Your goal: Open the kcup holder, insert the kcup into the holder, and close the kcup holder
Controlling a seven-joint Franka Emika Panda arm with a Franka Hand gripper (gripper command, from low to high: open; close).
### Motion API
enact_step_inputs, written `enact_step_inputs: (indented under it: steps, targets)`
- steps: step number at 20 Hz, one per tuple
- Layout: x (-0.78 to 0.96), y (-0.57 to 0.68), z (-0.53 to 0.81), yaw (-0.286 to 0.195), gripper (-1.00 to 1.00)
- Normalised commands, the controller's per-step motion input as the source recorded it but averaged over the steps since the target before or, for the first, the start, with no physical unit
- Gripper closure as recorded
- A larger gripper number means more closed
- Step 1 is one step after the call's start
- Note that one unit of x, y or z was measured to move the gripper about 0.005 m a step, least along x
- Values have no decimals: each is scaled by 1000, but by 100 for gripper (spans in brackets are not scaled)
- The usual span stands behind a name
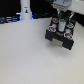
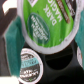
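A: Nearest, we list the round green foil-topped kcup (image 2: 46,22), pinched in the gripper (image 1: 62,20).

B: Below it, we log the boxy black kcup holder (image 1: 61,34) open, on a plain white table (image 1: 25,57).

The gripper (image 1: 61,15) is cut off by the exterior view's top edge; its jaws are possibly hidden behind the kcup (image 2: 46,20).

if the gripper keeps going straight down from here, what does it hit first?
Probably the kcup holder, which is open beneath it. In the wrist view the gripper carries the kcup above round slots; a teal pod fills one and a darker, seemingly empty slot sits beside it. Depth unclear.
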Motion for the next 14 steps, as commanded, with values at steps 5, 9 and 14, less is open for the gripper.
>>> enact_step_inputs:
  steps: [5,9,14]
  targets:
    - [-33,250,232,6,100]
    - [-199,223,289,0,100]
    - [-21,44,-38,15,100]
